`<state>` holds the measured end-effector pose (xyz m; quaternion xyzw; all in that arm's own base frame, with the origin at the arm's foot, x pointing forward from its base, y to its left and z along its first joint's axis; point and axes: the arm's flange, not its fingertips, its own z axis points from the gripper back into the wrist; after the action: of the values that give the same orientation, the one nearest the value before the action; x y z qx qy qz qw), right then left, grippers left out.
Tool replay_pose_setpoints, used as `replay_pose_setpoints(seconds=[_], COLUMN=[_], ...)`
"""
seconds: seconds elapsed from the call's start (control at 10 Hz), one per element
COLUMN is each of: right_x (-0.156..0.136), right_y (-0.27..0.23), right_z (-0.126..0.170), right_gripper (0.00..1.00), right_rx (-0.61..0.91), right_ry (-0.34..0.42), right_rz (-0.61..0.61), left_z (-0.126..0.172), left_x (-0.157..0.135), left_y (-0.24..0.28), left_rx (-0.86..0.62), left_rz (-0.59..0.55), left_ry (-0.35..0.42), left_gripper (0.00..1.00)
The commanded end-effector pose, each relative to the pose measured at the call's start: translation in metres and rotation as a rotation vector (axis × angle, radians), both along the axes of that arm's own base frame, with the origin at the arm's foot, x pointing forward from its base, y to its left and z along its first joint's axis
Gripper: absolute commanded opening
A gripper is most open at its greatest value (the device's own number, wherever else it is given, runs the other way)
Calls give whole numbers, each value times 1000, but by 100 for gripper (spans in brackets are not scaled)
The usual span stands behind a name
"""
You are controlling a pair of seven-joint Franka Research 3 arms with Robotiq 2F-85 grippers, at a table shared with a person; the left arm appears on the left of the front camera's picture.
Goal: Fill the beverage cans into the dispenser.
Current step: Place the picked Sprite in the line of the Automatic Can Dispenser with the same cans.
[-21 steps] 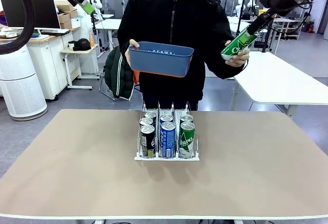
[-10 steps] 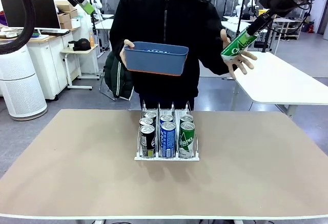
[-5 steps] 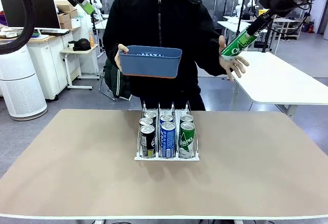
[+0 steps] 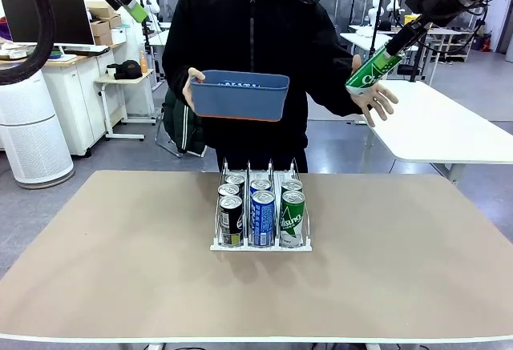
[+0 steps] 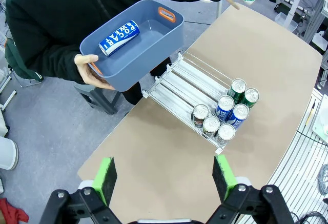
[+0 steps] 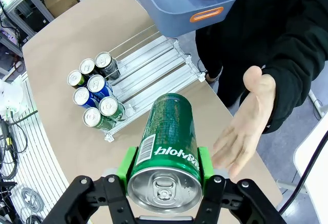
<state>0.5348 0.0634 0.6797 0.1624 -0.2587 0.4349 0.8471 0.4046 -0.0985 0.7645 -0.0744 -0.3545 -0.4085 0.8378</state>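
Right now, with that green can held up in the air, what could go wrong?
1. The right gripper holds the green can tilted, high above the table's far side; if it slips, it would fall hard.
2. The person's open hand is close beside that can; a swing of the arm could strike it.
3. The dispenser already has seven cans at its front end; a crooked lowering might catch its wire dividers.

I saw the dispenser at mid-worktop, seven cans packed at its near end. Behind it the person held a tub with one can inside. To the tub's right, my right gripper gripped another can aloft.
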Motion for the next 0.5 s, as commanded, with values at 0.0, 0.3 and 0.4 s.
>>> replay_pose_setpoints(seconds=[0.0, 0.3, 0.4], right_x=[-15, -84, -104], right_y=[-4, 4, 6], right_z=[4, -10, -14], right_gripper=[58, 58, 58], right_rx=[-33, -152, -224], right_ry=[7, 1, 5], right_rz=[1, 142, 216], left_z=[0, 0, 0], left_x=[-1, -1, -1], left_y=[1, 1, 1], left_rx=[1, 1, 1], left_rz=[1, 1, 1], left_ry=[5, 5, 5], left_gripper=[100, 100, 100])
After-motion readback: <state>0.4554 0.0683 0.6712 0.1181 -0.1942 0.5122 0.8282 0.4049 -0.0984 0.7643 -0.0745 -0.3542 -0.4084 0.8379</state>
